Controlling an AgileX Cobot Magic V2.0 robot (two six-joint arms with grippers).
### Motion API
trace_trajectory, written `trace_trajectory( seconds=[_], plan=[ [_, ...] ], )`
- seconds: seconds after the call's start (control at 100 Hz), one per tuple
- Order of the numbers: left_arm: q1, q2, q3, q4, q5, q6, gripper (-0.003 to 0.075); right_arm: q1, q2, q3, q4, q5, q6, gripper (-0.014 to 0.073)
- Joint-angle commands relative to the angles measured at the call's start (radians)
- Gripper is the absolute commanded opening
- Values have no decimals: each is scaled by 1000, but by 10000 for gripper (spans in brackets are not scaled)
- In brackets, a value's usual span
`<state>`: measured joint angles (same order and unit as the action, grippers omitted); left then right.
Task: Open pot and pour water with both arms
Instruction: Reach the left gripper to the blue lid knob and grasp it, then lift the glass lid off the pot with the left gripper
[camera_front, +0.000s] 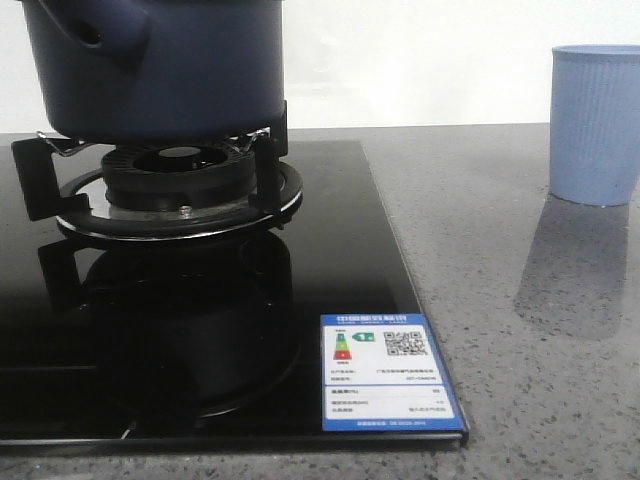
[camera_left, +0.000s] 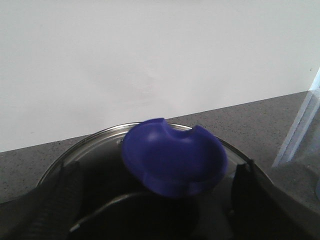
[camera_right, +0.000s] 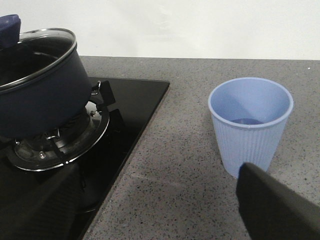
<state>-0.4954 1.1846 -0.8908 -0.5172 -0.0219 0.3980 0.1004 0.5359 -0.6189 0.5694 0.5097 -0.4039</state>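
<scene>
While I am monitoring all three feeds, the left gripper (camera_left: 160, 210) is hanging directly over the pot's lid (camera_left: 100, 150), its two dark ribbed fingers (camera_left: 55, 205) spread wide to either side of the lid's knob (camera_left: 172, 157) and touching nothing. The right gripper (camera_right: 160, 215) is also standing released, its black textured fingers (camera_right: 280, 210) parted; it is looking across the counter with the cup just ahead of one finger. Neither arm is showing in the front view.

The speckled grey stone counter (camera_front: 540, 330) is carrying everything. A glossy black glass hob (camera_front: 200, 350) is lying flush on it, mirroring the pot above, with a blue-bordered energy label (camera_front: 390, 370) stuck at its near right corner. The pot (camera_front: 160, 65) is sitting on the hob's burner: large, round, straight-sided, matte dark navy, with a stubby hollow stub projecting from its side. The lid is resting closed on it, glass with a bright metal rim, topped by a vivid blue dished knob with notches cut into its edge. Under the pot, a black pan support (camera_front: 150, 175) with angular prongs is surrounding a round ribbed burner head (camera_front: 180, 165).

The cup (camera_right: 250, 125) is standing upright on the counter well apart to the right of the hob. It is light blue, tapered, vertically ribbed plastic, and I am seeing a little liquid in its bottom.
</scene>
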Motion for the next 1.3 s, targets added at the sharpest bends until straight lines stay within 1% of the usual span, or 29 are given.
trace_trajectory(
  seconds=[0.0, 0.26, 0.48, 0.72, 0.82, 0.94, 1.03, 1.29],
  plan=[
    [-8, 19, -66, 4, -78, 2, 552, 2, 12, -39, 11, -62, -15, 577],
    [-8, 89, -104, 4, -81, 2, 552, 2, 12, -39, 11, -62, -15, 577],
    [-8, 97, -106, 4, -87, 2, 551, 2, 12, -39, 11, -62, -15, 577],
    [-8, 97, -106, 50, -89, 2, 546, 2, 12, -39, 11, -67, -15, 577],
    [-8, 97, -106, 49, -89, 2, 502, 2, 12, -39, 11, -67, -15, 577],
    [-8, 97, -106, 49, -89, 2, 405, 2, 12, -39, 11, -67, -15, 577],
    [-8, 97, -106, 49, -89, 2, 356, 2, 12, -39, 11, -67, -15, 577],
    [-8, 77, -108, 49, -94, 2, 351, 2, 12, -39, -3, -67, -15, 577]
  ],
)
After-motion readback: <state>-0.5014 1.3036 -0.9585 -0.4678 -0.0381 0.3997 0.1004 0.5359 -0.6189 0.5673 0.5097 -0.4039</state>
